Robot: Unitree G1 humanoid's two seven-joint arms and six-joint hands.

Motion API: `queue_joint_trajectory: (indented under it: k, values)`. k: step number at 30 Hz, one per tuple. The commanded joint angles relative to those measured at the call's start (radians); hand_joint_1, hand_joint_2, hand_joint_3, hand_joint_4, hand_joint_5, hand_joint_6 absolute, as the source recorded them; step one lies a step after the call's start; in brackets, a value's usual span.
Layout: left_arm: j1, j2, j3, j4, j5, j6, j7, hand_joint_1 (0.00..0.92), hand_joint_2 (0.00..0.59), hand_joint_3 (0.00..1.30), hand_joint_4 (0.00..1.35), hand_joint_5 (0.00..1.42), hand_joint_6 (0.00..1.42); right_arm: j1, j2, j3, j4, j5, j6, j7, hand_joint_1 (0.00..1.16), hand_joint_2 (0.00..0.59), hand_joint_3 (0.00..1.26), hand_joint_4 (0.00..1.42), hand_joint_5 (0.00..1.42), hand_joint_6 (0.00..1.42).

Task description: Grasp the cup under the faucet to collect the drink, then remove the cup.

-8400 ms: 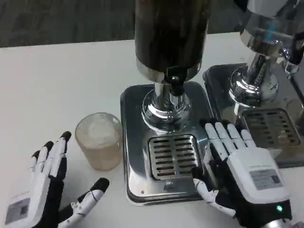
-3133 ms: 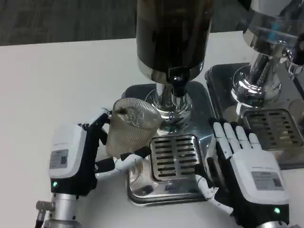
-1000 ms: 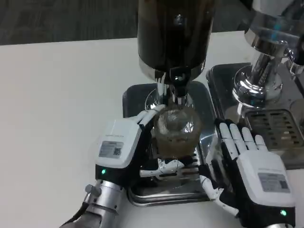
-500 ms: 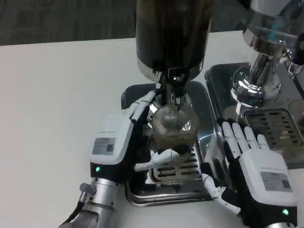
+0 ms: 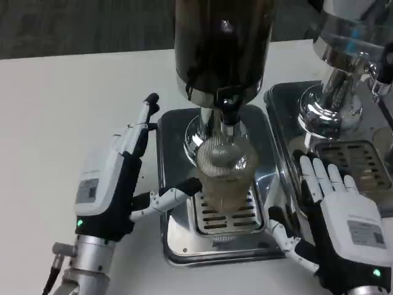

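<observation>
A ribbed clear cup stands on the drip grate of the dark drink dispenser, right under its black faucet. My left hand is open to the left of the cup, fingers spread, its thumb reaching toward the cup's base but apart from it. My right hand lies open at the tray's right edge, fingers pointing away from me, holding nothing.
The dispenser's steel tray takes up the middle of the white table. A second silver dispenser with its own grate stands at the right, close behind my right hand. Bare white tabletop spreads to the left.
My left hand has let go of the cup and pulled back to the left, fingers opening. The cup now stands on the grate under the faucet. My right hand has shifted slightly right.
</observation>
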Motion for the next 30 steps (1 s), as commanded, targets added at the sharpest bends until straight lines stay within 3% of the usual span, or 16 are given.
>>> queue_joint_trajectory:
  k: [1,9,11,15,21,24,30]
  values:
    - [0.107,0.048,0.098,-0.178,-0.105,-0.011,-0.128,0.000,0.047,0.01,0.00,0.15,0.09,0.000,0.012,-0.011,0.011,0.034,-0.009,-0.004,0.28,0.417,0.00,0.00,0.00,0.00]
    - [0.206,0.092,0.235,-0.407,-0.268,-0.057,-0.377,0.000,0.074,0.01,0.00,0.09,0.04,-0.007,0.019,-0.013,0.022,0.050,-0.014,-0.007,0.27,0.400,0.00,0.00,0.00,0.00]
    - [0.206,0.116,0.245,-0.455,-0.366,-0.083,-0.496,0.000,0.079,0.02,0.00,0.10,0.06,-0.009,0.020,-0.013,0.026,0.051,-0.018,-0.010,0.27,0.400,0.00,0.00,0.00,0.00]
    - [0.187,0.118,0.258,-0.503,-0.524,-0.117,-0.693,0.000,0.089,0.00,0.00,0.07,0.05,-0.016,0.018,-0.011,0.037,0.053,-0.027,-0.008,0.27,0.400,0.00,0.00,0.00,0.00]
    - [0.134,0.086,0.256,-0.490,-0.739,-0.092,-0.989,0.000,0.090,0.03,0.00,0.07,0.03,-0.024,0.021,-0.013,0.048,0.054,-0.031,-0.012,0.27,0.399,0.00,0.00,0.00,0.00]
    - [0.114,0.067,0.267,-0.484,-0.777,-0.075,-1.085,0.000,0.091,0.06,0.00,0.08,0.02,-0.022,0.023,-0.016,0.048,0.057,-0.030,-0.015,0.27,0.399,0.00,0.00,0.00,0.00]
    - [0.086,0.009,0.290,-0.485,-0.825,-0.070,-1.195,0.000,0.093,0.00,0.00,0.08,0.03,-0.017,0.030,-0.013,0.050,0.057,-0.028,-0.026,0.27,0.399,0.00,0.00,0.00,0.00]
